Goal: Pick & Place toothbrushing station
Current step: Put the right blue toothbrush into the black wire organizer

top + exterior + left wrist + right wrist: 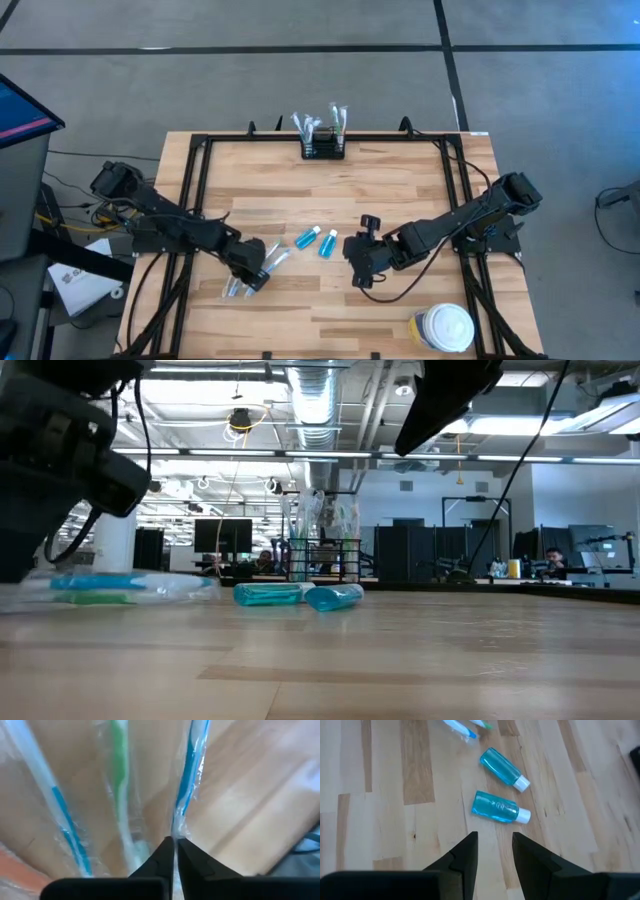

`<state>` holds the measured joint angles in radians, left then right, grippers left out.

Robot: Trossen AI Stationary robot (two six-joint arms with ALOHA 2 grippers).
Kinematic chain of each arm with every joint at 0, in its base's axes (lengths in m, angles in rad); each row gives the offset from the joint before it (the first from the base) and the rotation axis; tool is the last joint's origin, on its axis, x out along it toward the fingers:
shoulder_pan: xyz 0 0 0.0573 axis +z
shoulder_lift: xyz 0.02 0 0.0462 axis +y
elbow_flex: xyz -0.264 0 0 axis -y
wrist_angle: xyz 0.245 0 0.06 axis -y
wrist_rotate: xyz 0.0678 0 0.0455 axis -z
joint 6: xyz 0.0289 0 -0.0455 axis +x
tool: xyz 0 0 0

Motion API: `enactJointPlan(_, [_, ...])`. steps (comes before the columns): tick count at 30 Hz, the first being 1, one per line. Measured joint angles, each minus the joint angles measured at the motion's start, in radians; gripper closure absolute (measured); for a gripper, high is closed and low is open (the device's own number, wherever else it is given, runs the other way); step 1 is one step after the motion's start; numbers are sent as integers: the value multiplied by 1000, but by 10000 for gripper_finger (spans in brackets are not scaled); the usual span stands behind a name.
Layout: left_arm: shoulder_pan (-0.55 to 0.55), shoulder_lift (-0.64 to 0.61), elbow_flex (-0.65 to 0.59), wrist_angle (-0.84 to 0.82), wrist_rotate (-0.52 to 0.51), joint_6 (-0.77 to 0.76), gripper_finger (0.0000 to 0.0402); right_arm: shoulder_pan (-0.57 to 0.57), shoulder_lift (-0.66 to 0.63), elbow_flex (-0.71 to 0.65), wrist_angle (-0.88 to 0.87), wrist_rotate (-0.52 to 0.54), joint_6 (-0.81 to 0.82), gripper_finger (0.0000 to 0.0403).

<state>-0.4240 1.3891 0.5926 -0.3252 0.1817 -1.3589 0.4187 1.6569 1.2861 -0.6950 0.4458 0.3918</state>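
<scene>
The black open-topped caddy (323, 146) stands at the table's far middle with several wrapped toothbrushes upright in it; it also shows in the low view (322, 556). Four wrapped toothbrushes (252, 276) lie on the wood at the near left. My left gripper (249, 272) is over them, shut on the one with the blue handle (192, 770). Two blue bottles (306, 238) (328, 243) lie on their sides mid-table. My right gripper (495, 845) is open and empty just right of them, above the wood. My left gripper pinches the end of the blue toothbrush's clear wrapper (176, 829) between its two fingertips. The fingers lie roughly along the brush. In the low view the wrapped brushes (110, 588) rest flat on the table.
A round white-lidded jar with a yellow label (443, 327) stands at the near right. A black frame (195, 180) runs around the tabletop. The two blue bottles (499, 807) (504, 767) lie just ahead of my right gripper. Bare wood lies between the bottles and the caddy.
</scene>
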Motion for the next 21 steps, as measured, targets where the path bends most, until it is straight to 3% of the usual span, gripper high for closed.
enactJointPlan(13, [6, -166, 0, 129, -61, 56, 401, 23, 0, 0, 259, -47, -338, 291])
enactJointPlan(21, [26, -192, 0, 248, -60, 113, 401, 39, 40, 3, 396, -61, -433, 291])
